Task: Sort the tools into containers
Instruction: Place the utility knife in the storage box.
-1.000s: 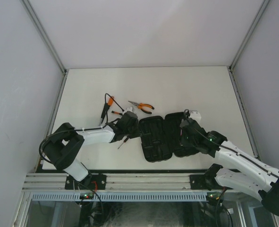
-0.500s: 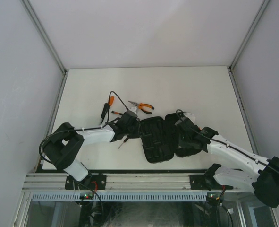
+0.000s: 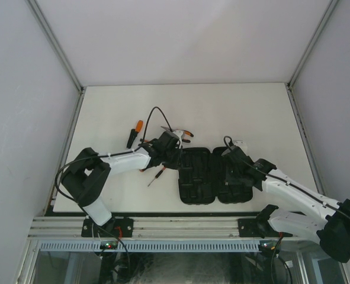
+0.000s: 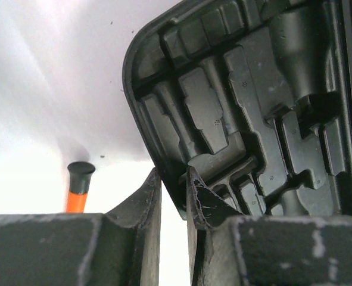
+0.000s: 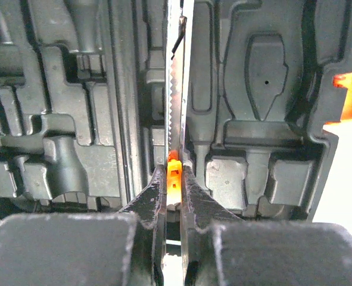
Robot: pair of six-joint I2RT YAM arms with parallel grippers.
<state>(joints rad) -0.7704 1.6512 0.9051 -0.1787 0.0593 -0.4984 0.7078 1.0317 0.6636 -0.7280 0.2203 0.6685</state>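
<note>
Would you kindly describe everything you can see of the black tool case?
The tool case is black moulded plastic, a rounded clamshell lying open flat on the table, empty tool-shaped slots facing up, an orange latch on one outer edge. The left claw pinches a corner rim; the right claw is shut on an orange piece at the hinge seam.
</note>
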